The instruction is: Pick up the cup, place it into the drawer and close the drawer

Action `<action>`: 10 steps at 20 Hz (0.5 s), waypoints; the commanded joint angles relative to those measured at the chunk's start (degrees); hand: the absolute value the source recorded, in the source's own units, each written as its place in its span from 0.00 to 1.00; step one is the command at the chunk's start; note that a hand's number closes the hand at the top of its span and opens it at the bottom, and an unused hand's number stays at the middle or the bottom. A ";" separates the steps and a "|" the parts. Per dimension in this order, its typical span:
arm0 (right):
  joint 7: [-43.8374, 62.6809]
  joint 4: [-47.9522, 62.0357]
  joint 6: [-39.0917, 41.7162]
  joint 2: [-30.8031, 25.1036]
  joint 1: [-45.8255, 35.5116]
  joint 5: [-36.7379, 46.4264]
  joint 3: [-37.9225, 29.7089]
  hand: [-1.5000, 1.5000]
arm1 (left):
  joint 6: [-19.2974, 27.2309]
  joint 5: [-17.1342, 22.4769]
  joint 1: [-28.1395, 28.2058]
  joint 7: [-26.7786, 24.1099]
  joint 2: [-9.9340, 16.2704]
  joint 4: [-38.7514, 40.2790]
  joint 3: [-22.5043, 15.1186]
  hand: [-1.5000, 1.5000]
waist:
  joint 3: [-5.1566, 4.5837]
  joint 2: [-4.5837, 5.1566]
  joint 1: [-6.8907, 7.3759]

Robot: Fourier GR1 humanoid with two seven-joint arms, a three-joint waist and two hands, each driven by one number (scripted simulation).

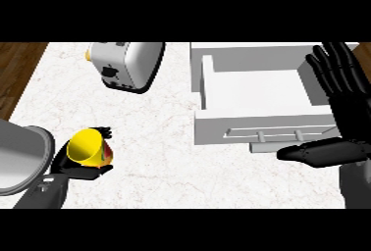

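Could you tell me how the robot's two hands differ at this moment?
The left hand is open around the yellow cup, while the right hand holds nothing. The left hand's fingers are nearly straight and largely hidden by the cup; the right hand's fingers are straight and spread. The left hand sits over the counter at lower left, whereas the right hand stands beside the open drawer. Both hands are black.

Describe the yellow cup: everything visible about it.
The yellow cup is smooth and glossy, with a red patch on its right side. It sits tilted, its open mouth facing up and left, at the lower left over the white counter. The left hand is open around its sides.
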 commanded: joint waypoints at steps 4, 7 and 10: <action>0.09 -0.24 -0.90 0.25 0.42 1.85 0.67 0.00 | 5.18 -0.18 0.47 -15.13 -0.72 -3.47 1.07 1.00 | 0.03 -0.05 0.61; -2.19 0.72 0.37 -0.04 1.37 0.45 -0.56 0.00 | 8.24 0.57 0.62 -17.94 -2.32 -4.17 2.14 1.00 | 0.13 -0.20 0.75; -0.92 1.80 2.59 -2.80 0.76 -2.71 -3.60 0.00 | 16.38 5.23 -0.16 -16.26 -4.46 -3.73 7.86 1.00 | 0.18 -0.20 0.90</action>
